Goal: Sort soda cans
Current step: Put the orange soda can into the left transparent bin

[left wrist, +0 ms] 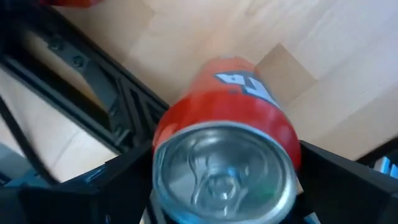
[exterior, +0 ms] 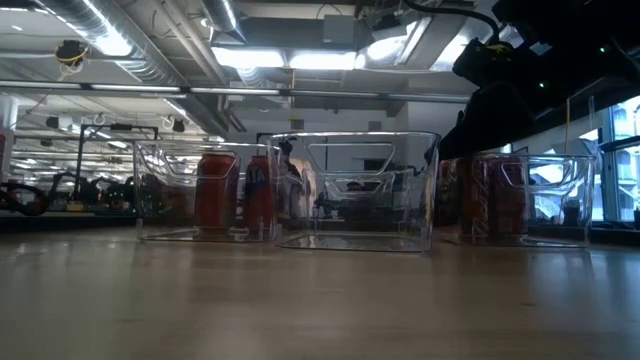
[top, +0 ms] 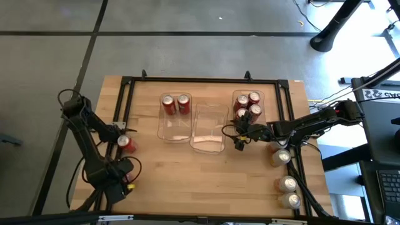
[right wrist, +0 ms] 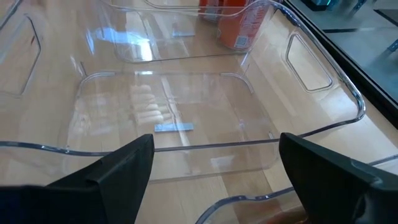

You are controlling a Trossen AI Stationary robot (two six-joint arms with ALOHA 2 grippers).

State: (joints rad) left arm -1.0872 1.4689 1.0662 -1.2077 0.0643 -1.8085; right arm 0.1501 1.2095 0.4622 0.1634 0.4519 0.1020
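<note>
Left gripper [top: 123, 141] at the table's nine o'clock, jaws wide around a red soda can [left wrist: 227, 146], right gripper [top: 239, 134] at three o'clock, jaws released above an empty clear bin [right wrist: 174, 124].

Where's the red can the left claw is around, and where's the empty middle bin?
red can [left wrist: 224, 180]: left wrist view, on its silver top.
middle bin [top: 209, 127]: high view, on its bare clear floor.

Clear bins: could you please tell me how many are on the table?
3, side by side: the left bin holds two red cans, the middle bin is empty, and the right bin holds more red cans. None seems hidden.
</note>
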